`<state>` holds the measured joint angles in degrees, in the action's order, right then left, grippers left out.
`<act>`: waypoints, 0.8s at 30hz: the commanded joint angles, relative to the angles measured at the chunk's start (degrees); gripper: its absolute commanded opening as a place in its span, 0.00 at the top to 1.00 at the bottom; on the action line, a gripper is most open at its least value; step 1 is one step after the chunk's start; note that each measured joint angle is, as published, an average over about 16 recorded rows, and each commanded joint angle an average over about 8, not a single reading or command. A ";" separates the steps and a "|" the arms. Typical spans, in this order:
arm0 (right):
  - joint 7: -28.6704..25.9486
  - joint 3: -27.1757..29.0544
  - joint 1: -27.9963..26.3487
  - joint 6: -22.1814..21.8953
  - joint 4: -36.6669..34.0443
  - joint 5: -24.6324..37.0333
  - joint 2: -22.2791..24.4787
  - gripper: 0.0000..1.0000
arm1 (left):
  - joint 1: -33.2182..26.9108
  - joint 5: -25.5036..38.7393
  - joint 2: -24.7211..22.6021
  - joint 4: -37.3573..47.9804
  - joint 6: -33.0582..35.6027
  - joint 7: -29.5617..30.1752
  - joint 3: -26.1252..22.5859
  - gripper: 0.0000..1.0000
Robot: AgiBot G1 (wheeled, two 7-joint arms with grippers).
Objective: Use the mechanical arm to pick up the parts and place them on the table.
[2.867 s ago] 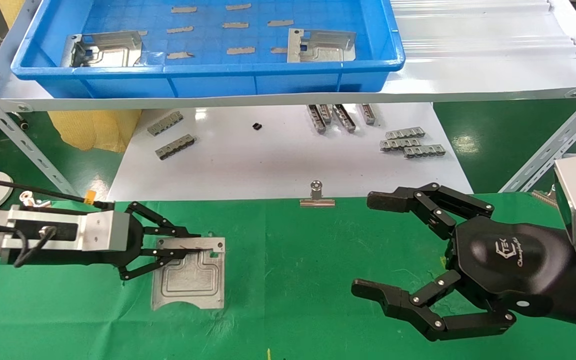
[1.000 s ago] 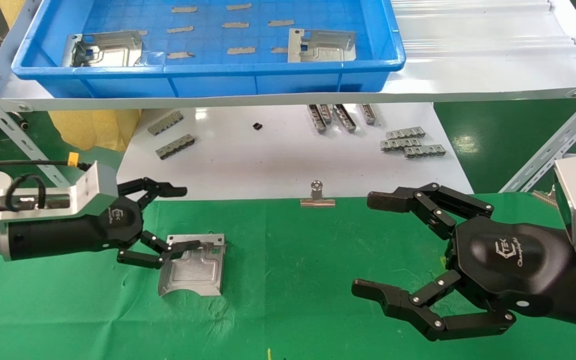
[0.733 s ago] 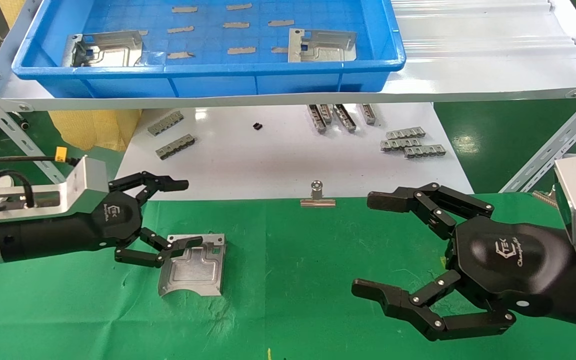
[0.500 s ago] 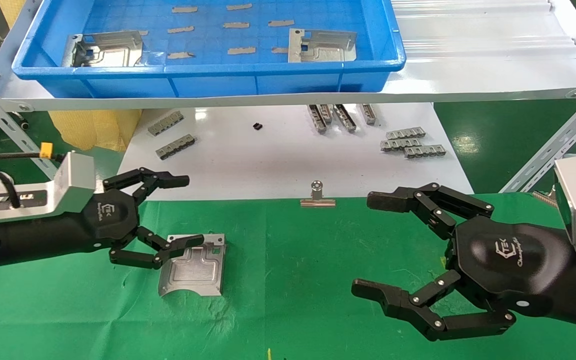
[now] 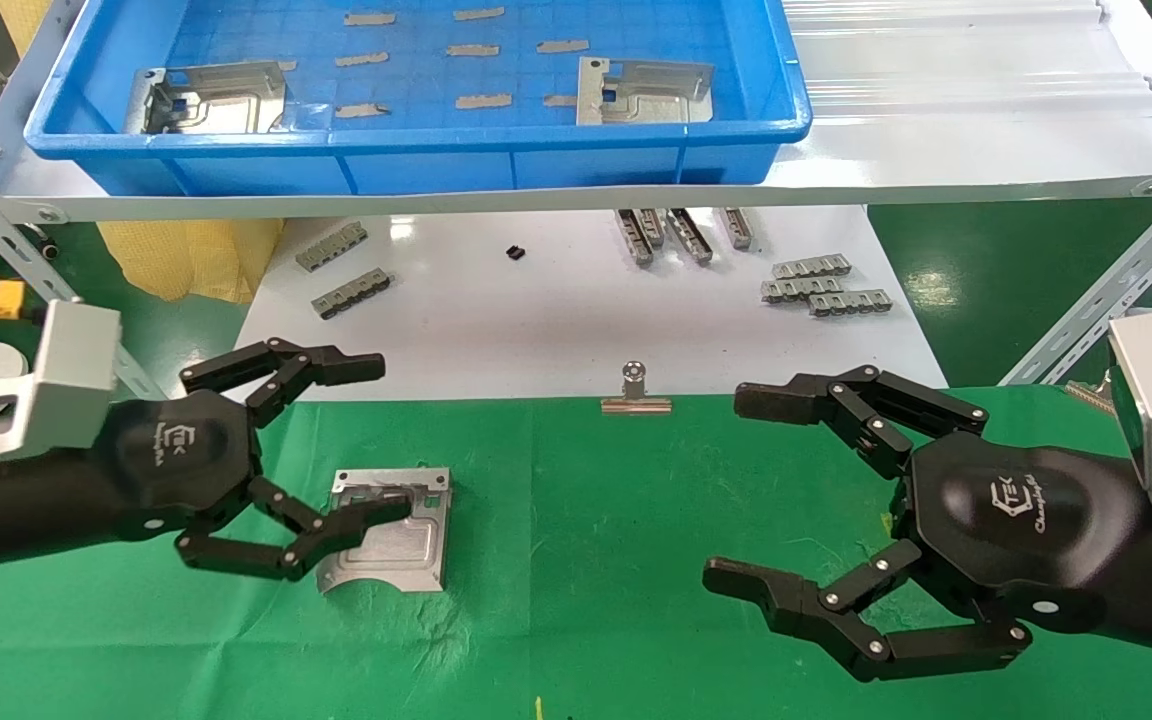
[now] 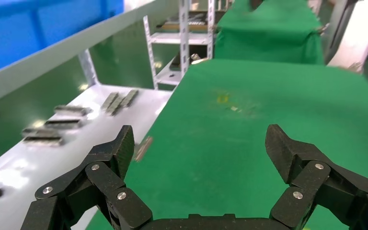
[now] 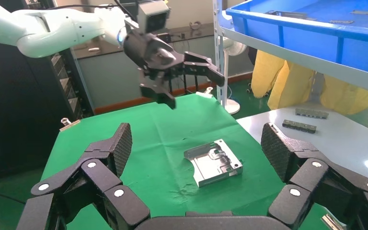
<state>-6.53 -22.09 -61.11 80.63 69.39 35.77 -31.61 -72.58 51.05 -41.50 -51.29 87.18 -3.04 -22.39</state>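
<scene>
**A:** Where does the next part lie from the left gripper (image 5: 336, 440)?

**B:** One part (image 5: 391, 530) already lies flat on the table (image 5: 586, 600), under the lower fingers; the right wrist view shows the hand raised clear above it, fingers spread and holding nothing. The parts left to fetch sit in the blue bin (image 5: 416, 140) on the shelf, up and ahead of the fingertips. The nearer one (image 5: 211, 98) is at the bin's left end, more or less straight ahead of the left hand; the other (image 5: 641, 92) is further across, ahead of the right gripper (image 5: 786, 500).

**A:** So which arm is nearer?

**B:** The left for the left-end part, by position. The right gripper hangs over the cloth, well apart from the placed part, its fingers spread wide and empty too.

**A:** How does the left-end part lie?

**B:** Its long side seems to run along the bin's front wall, and it appears to lie flat.

**A:** Anything in the way?

**B:** The bin's front wall stands between hand and part, so the reach probably has to go up and over. Comb-like strips (image 5: 346, 268) on the white board (image 5: 576, 330) lie below that path, and small tabs (image 5: 481, 100) dot the bin floor.
</scene>
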 commanded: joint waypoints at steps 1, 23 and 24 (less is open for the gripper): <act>0.00 0.00 0.00 0.00 0.00 0.00 0.00 0.00 | 1.27 -1.06 0.74 -2.56 -0.17 1.58 0.73 0.00; 0.00 0.00 0.01 -0.02 -0.02 0.00 0.00 0.00 | 12.18 -10.29 7.16 -24.80 -1.60 14.59 7.07 0.00; 0.00 0.00 0.01 -0.02 -0.02 0.00 0.00 0.00 | 12.15 -10.28 7.15 -24.71 -1.61 14.52 7.06 0.00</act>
<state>-6.53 -22.08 -61.10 80.61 69.37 35.77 -31.60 -60.74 41.08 -34.54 -75.33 85.60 11.30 -15.52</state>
